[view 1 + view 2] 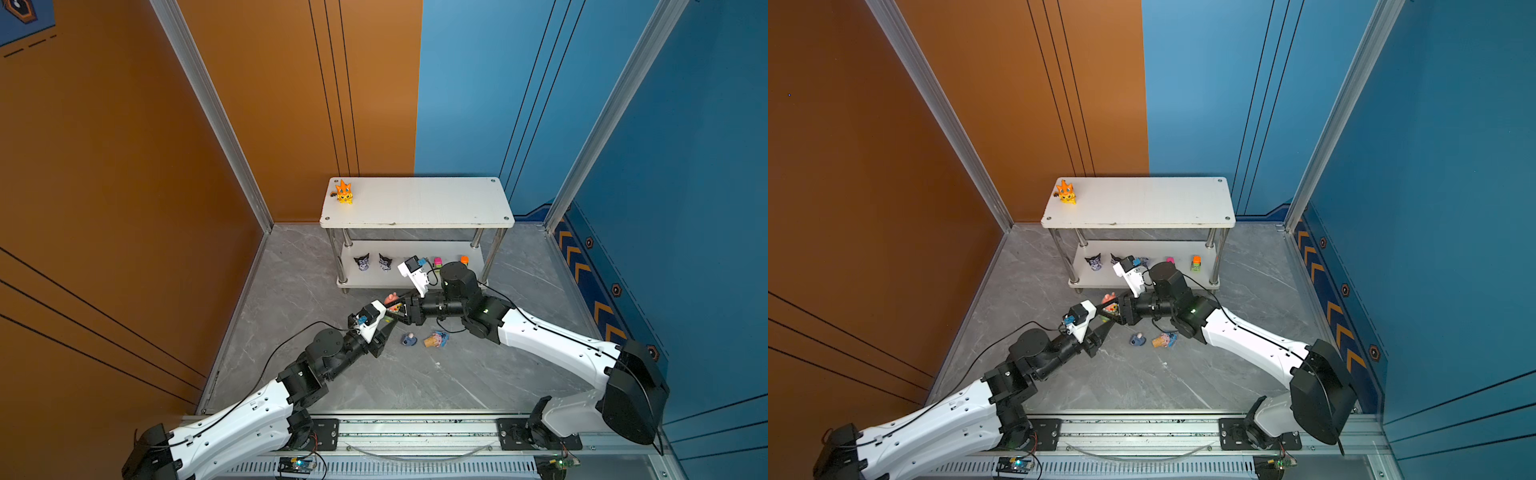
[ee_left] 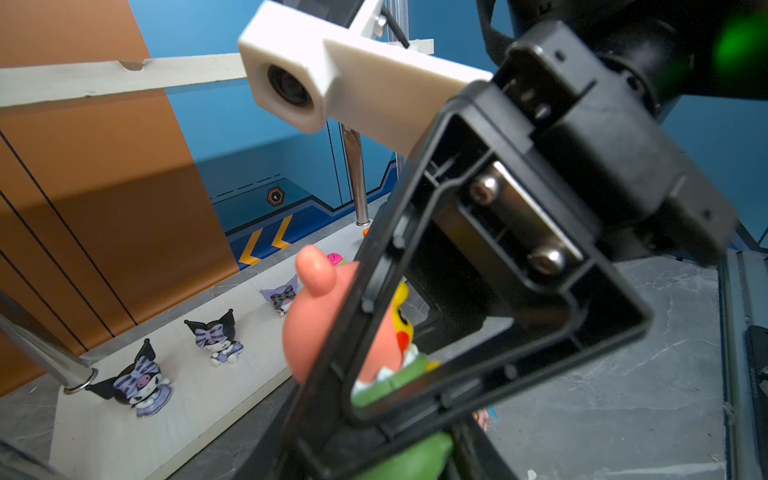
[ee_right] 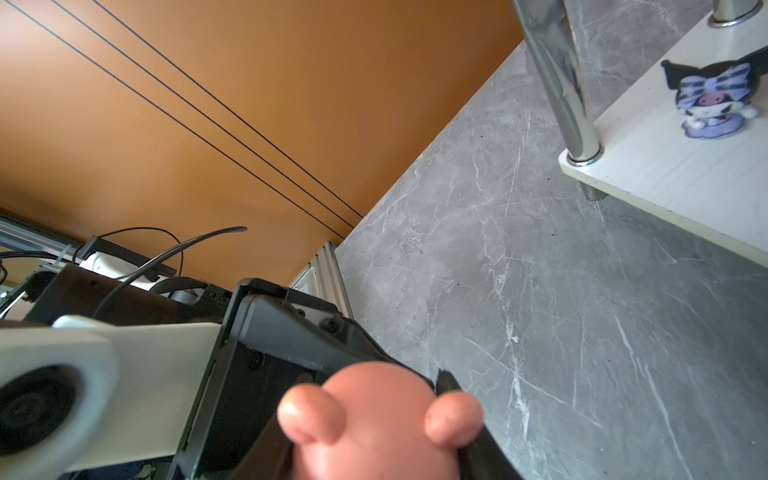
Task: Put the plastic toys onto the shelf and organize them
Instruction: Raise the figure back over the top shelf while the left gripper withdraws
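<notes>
Arms stretched inward before shelf [image 1: 415, 203], left gripper [image 1: 389, 321] clamped on pink bear [image 1: 391, 297], right gripper [image 1: 395, 308] around bear head, grip unclear

One shelf [image 1: 415, 203], three eared heads [image 2: 214, 336], two green blocks [image 1: 1196, 264], one pink bear [image 3: 382, 419], three other figurines [image 1: 344, 192].

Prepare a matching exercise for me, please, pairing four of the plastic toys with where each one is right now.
Toys:
1. orange spiky creature
2. pink bear
3. grey-blue donkey
4. leftmost black-purple eared head

Places:
A. on the grey tabletop, in front of the shelf
B. on the shelf's lower board
C. between the left hand and the right hand
D. on the shelf's top board, near a corner

Pairs: 1-D, 2-C, 3-A, 4-B.
</notes>
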`<state>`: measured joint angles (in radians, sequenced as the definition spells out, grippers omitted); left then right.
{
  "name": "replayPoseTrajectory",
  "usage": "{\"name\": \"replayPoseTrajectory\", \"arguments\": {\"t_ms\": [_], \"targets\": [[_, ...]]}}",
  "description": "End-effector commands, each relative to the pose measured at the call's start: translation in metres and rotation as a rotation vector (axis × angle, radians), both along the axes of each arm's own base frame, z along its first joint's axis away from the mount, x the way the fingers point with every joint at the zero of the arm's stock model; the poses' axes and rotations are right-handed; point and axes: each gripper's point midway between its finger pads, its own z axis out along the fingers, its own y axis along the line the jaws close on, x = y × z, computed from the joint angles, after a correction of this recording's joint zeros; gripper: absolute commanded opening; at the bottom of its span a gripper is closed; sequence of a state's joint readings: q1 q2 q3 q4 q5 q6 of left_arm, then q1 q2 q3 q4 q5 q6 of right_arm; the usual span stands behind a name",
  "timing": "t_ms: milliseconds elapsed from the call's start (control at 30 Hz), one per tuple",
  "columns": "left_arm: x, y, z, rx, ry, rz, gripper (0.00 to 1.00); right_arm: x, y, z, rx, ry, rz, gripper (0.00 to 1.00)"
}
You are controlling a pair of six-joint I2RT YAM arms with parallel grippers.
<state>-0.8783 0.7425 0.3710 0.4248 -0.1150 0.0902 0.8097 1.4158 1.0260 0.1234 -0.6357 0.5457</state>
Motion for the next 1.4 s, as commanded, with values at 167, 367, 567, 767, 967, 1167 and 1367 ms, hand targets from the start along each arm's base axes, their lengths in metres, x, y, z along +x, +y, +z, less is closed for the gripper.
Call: {"name": "replayPoseTrajectory", "arguments": {"t_ms": [167,367,567,767,967,1167,1367], "targets": [[-0.001,0.003,0.023,-0.028,-0.045,0.016,0.77,0.015,-0.019,0.028,-0.112,-0.188,-0.126,0.23],[-0.001,0.019,0.018,-0.027,-0.035,0.067,0.98,0.036,-0.025,0.056,-0.282,-0.372,-0.231,0.20],[-0.006,0.032,0.015,-0.032,-0.024,0.094,0.98,0.054,-0.014,0.106,-0.347,-0.537,-0.268,0.20],[-0.008,0.042,0.009,-0.033,-0.010,0.118,0.98,0.093,-0.004,0.148,-0.468,-0.729,-0.338,0.20],[-0.007,0.046,-0.001,-0.030,0.015,0.131,0.98,0.152,0.005,0.152,-0.561,-0.793,-0.418,0.20],[-0.006,0.052,-0.005,-0.041,0.028,0.147,0.98,0.194,0.010,0.158,-0.529,-0.792,-0.487,0.20],[-0.004,0.056,-0.008,-0.046,0.037,0.152,0.98,0.230,0.003,0.159,-0.441,-0.738,-0.549,0.21]]}}
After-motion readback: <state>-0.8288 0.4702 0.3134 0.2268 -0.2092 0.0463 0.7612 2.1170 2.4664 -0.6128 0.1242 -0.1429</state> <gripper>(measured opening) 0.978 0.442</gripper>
